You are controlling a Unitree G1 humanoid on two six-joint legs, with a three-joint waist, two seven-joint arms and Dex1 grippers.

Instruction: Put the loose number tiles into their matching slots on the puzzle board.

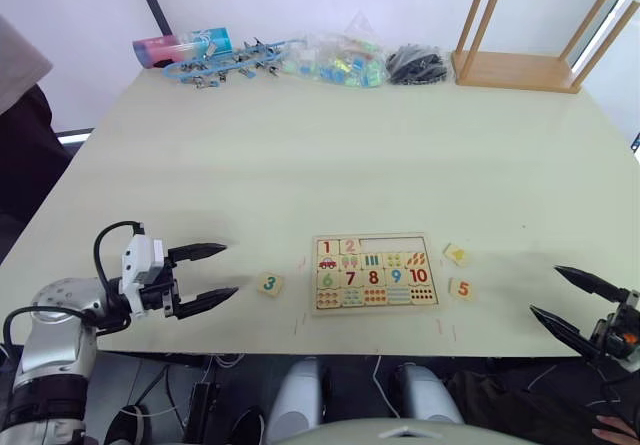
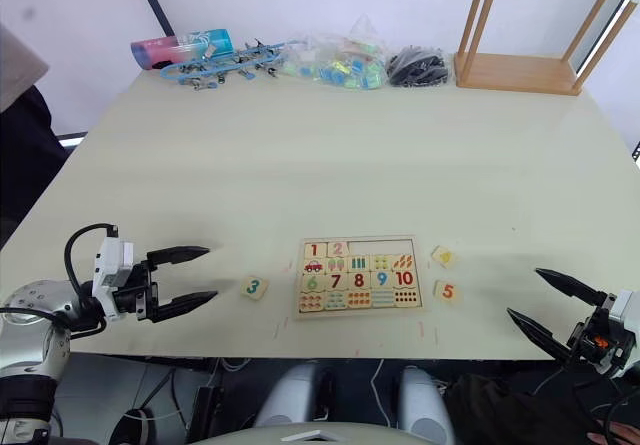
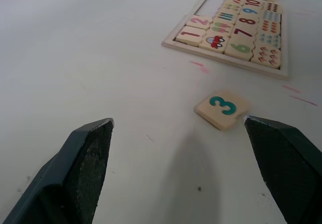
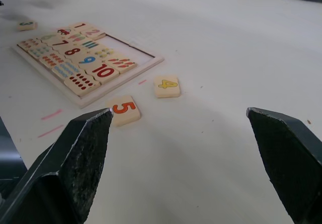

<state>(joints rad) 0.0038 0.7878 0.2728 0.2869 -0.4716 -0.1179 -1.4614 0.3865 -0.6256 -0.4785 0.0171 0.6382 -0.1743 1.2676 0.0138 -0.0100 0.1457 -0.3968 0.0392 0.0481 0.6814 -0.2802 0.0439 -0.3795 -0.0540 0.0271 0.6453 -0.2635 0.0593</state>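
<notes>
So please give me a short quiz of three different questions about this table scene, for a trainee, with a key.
1. True or false: the pale wooden tile with the green 3 lies on the table on the robot's left of the flat pale wooden puzzle board.
2. How many tiles fill the board's top row? A) one B) two C) five
3. Fill in: the tile with the yellow 4 and the tile with the orange 5 lie on the board's ____ side.

Key: 1 true; 2 B; 3 right.
</notes>
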